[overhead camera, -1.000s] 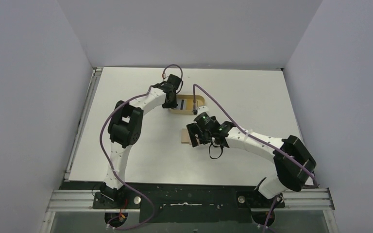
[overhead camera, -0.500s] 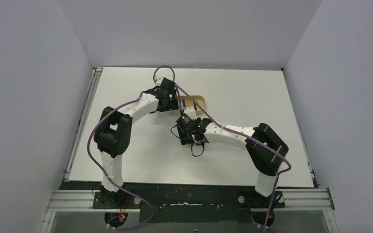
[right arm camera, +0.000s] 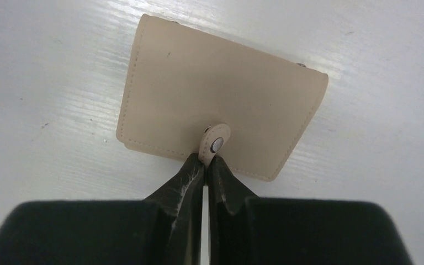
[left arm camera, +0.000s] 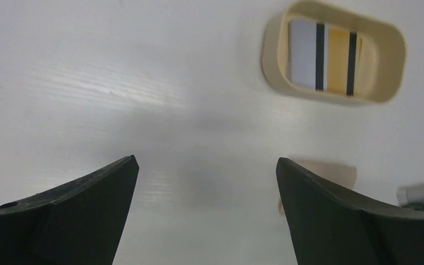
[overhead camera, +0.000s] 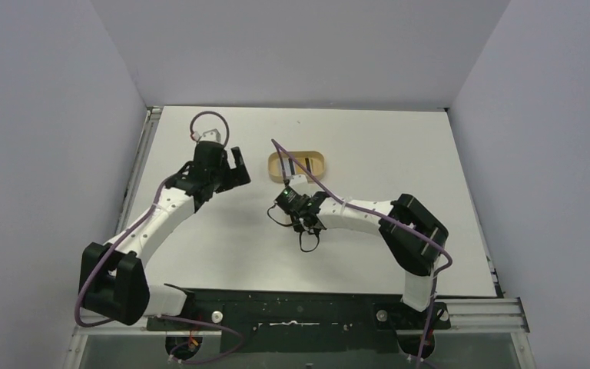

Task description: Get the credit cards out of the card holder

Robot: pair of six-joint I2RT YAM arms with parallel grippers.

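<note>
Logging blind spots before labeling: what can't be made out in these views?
Flat tan stitched card holder: top view, hidden under the right hand; left wrist view, blurred, cut by a finger of the left hand.
Holder's inside: snapped shut, right wrist view.
Whether right hand pinches the snap tab: fingertips cover its end.
Light blue card, yellow-orange card in the oval beige tray: only striped sides show.

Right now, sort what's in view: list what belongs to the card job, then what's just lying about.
Job in hand:
- card holder, tab pinched by the right end effector
- light blue credit card and yellow-orange credit card, both lying in the oval tan tray
- left end effector, open and empty

Lying about:
- oval tan tray, merely holding the cards
- white table
</note>
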